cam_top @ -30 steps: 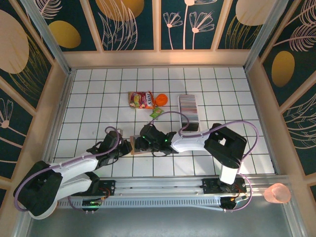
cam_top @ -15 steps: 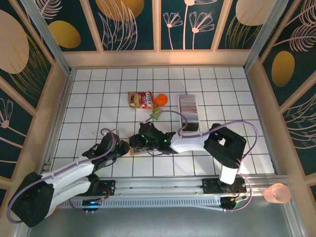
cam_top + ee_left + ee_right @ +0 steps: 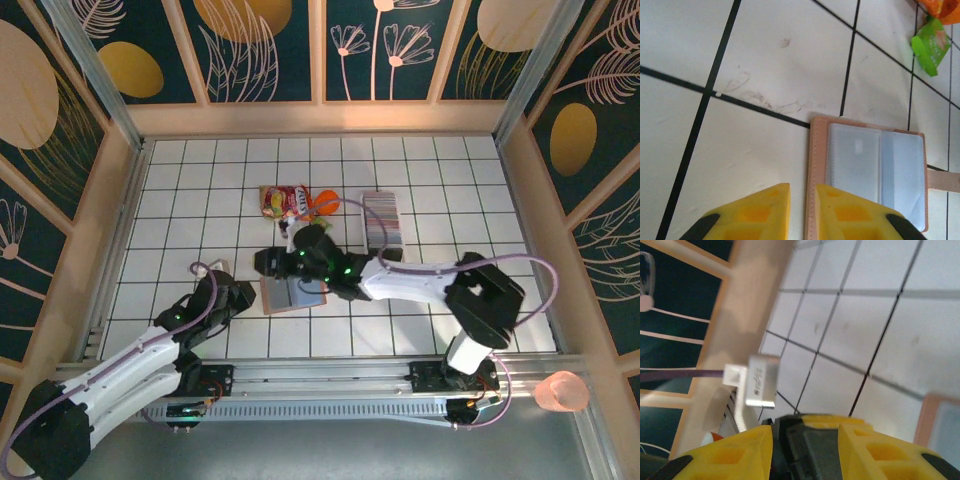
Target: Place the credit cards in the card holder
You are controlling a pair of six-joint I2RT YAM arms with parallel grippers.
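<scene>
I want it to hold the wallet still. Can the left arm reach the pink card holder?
Probably yes: the left tool is right at the edge of the open card holder, with nothing between them.

You are looking at a white-tiled table [image 3: 180, 200] ruled with black grid lines. The salmon-pink card holder [image 3: 283, 297] lies open and flat on it, near the middle. Farther back sit a red snack packet [image 3: 284, 201], a round orange object [image 3: 326, 201] and a small green packet [image 3: 931, 45]. To their right, a long white tray [image 3: 383, 194] holds the credit cards [image 3: 386, 222].
</scene>
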